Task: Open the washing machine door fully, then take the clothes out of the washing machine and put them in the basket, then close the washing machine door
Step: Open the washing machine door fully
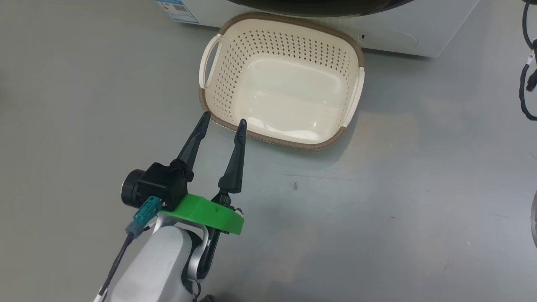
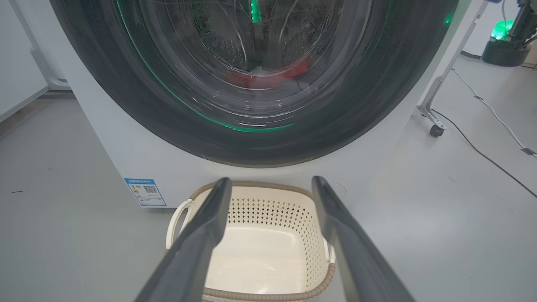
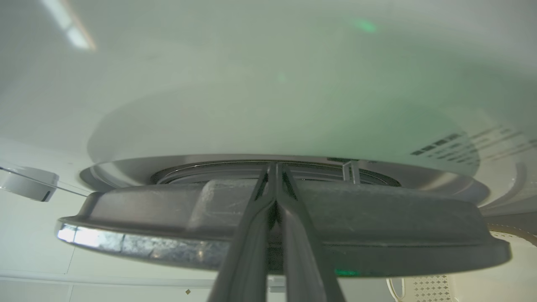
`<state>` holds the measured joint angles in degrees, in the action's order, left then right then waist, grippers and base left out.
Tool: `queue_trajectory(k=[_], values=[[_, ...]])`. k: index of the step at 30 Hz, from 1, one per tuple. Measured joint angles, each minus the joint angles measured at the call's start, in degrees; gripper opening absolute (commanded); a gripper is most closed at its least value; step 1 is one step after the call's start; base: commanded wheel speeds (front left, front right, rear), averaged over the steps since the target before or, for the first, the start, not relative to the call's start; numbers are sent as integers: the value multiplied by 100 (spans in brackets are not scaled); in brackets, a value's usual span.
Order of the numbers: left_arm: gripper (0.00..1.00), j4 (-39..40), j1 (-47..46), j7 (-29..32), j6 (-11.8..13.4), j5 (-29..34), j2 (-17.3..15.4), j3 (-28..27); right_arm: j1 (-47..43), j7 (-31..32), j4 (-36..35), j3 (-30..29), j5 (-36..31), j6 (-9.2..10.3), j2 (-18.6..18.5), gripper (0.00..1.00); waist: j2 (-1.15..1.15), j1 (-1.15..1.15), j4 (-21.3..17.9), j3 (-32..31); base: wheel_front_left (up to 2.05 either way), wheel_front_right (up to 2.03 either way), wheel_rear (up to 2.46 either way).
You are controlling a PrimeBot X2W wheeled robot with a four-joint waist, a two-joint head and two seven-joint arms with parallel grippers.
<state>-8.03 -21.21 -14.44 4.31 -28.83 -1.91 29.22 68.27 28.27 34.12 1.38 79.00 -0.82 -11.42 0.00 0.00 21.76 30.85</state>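
- Just ahead of the left tool [image 1: 223, 117], the basket [image 1: 289, 96] stands on the floor [image 1: 398, 188]. Its near left corner lies right under the fingertips, though I cannot tell if they touch.
- That tool's two fingers are spread wide and grip nothing.
- The basket sits mouth up. Its long axis runs crosswise to the left tool's fingers, with a white loop handle at each end, and its far side is close to the front of the washing machine [image 2: 168, 167].
- Beyond the basket and higher, the washing machine door [image 2: 168, 121] faces the left tool. The red clothes [image 2: 268, 77] show through its glass, low in the drum.
- The right tool [image 3: 275, 165] has its fingers pressed together and pinches nothing. They lie across the door's dark rim, seen edge-on, and the tips reach the gap between the rim and the white front. I cannot tell whether they touch it.
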Motion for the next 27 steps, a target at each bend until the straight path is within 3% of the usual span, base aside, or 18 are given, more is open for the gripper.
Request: queue_trajectory(k=[12,27], values=[[100,56,-54,-1,65,-31,3,38,297,355,367,-9,140,26,-80,0,0,0,70,104,0,0,0],[100,19,-102,-1,103,-32,4,48,352,1252,715,21,582,-208,-137,0,0,0,-52,55,0,0,0]])
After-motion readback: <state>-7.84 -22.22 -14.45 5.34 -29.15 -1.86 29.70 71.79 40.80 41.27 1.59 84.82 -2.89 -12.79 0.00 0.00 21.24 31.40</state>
